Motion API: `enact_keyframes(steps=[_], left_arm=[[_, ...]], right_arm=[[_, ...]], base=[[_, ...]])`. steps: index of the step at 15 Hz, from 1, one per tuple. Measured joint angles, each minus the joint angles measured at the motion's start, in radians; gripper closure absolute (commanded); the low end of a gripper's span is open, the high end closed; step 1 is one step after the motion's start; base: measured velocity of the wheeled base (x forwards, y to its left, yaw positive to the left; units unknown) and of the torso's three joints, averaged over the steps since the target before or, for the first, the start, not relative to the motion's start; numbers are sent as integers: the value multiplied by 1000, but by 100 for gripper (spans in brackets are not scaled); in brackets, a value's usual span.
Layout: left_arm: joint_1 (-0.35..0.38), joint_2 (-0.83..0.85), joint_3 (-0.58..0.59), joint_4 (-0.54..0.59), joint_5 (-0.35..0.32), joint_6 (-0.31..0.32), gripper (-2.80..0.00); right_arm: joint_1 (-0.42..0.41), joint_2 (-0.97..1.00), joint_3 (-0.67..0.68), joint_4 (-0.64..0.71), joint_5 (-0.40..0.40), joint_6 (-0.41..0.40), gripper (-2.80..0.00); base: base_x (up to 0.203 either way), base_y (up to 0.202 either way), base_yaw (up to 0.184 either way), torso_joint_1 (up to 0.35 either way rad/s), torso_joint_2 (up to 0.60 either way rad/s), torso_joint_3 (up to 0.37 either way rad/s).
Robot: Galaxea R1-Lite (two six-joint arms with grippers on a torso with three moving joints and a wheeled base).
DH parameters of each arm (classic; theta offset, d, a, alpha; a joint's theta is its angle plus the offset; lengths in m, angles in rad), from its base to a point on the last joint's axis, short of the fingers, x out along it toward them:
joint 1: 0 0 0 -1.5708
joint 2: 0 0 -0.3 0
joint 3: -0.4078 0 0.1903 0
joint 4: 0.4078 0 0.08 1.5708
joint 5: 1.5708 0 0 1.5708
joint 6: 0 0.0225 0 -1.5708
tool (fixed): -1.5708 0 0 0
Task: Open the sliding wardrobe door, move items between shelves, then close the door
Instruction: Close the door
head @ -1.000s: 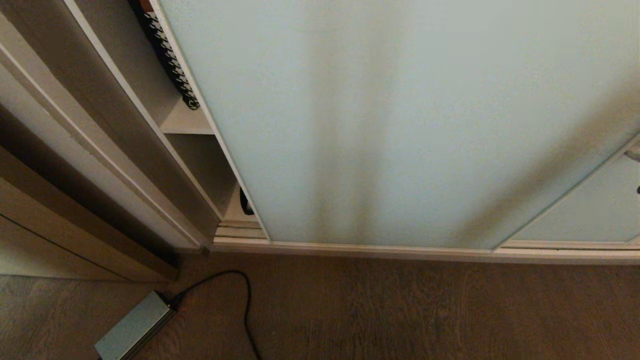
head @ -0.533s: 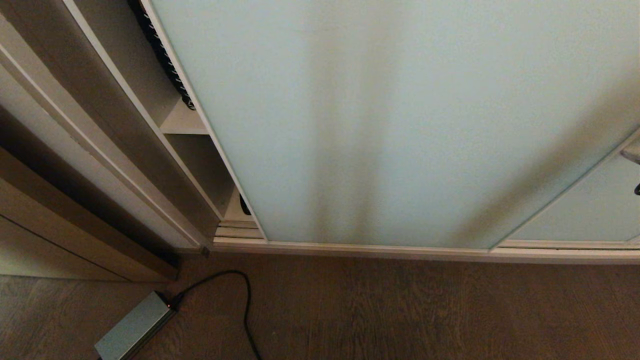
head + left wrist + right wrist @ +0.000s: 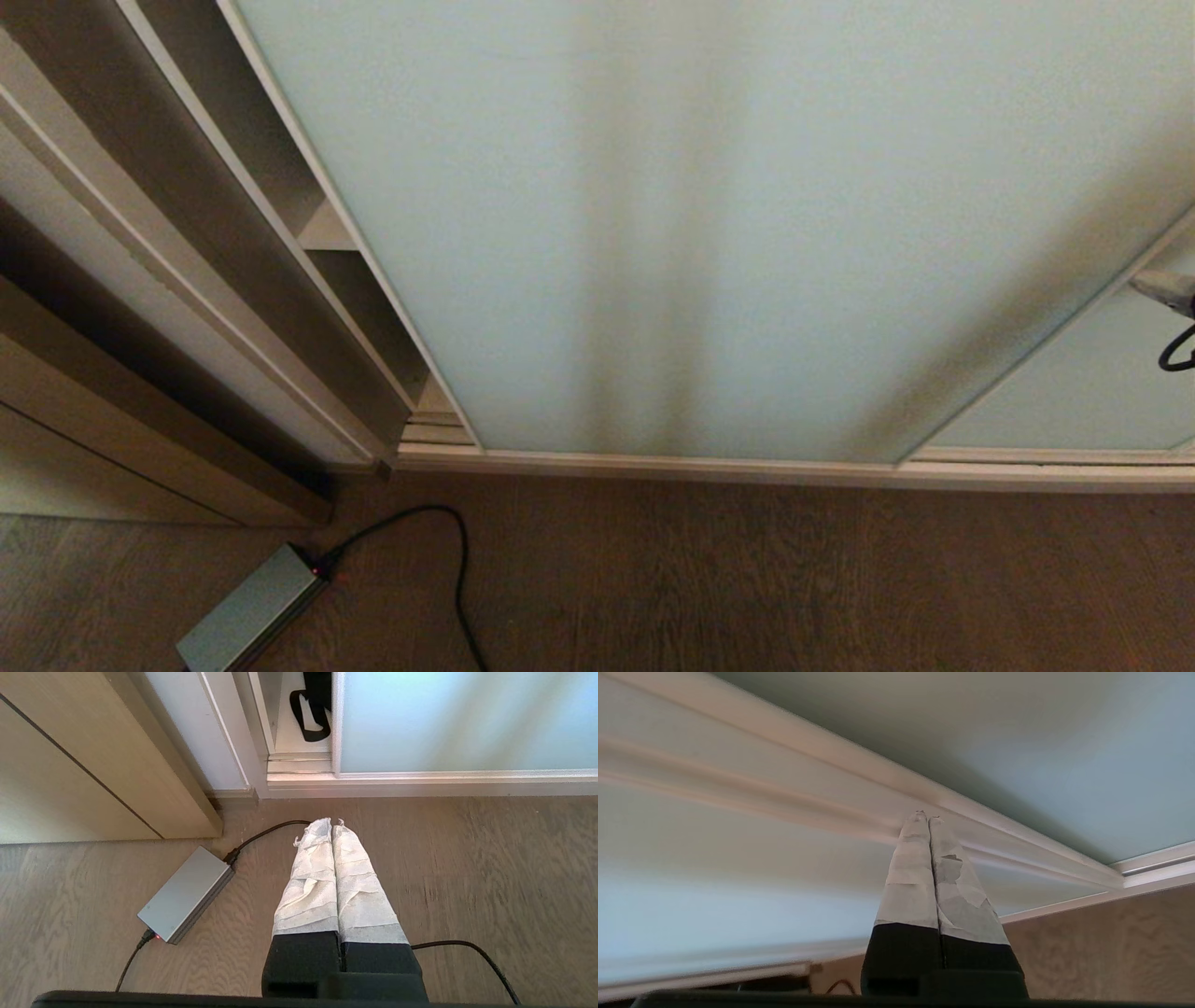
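The sliding wardrobe door, pale green frosted glass in a thin cream frame, fills most of the head view. A narrow gap stays at its left edge, where a white shelf shows. My right gripper is shut and enters at the far right, its tips against the door's right-hand cream frame. In the right wrist view the right gripper holds nothing. My left gripper is shut and empty, parked low over the wooden floor. A black strap lies on the bottom shelf inside the gap.
A grey power adapter with a black cable lies on the floor at the front left. The brown wooden door frame stands at the left. The floor track runs along the wardrobe's base. A second glass panel sits at the right.
The door has slid left and the gap has narrowed, hiding the black patterned item on the upper shelf. My right gripper has come further into view from the right.
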Motion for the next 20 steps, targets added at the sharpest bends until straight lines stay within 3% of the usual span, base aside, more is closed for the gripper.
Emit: enact_keyframes(steps=[6, 11, 20], left_arm=[[0, 0, 0, 0, 0, 0, 0], [0, 0, 0, 0, 0, 0, 0], [0, 0, 0, 0, 1, 0, 0]], right_arm=[[63, -43, 54, -5, 3, -4, 0], [121, -62, 110, -107, 0, -3, 0], [133, -98, 160, -124, 1, -6, 0]], base=[[0, 0, 0, 0, 0, 0], [0, 0, 0, 0, 0, 0], [0, 0, 0, 0, 0, 0]])
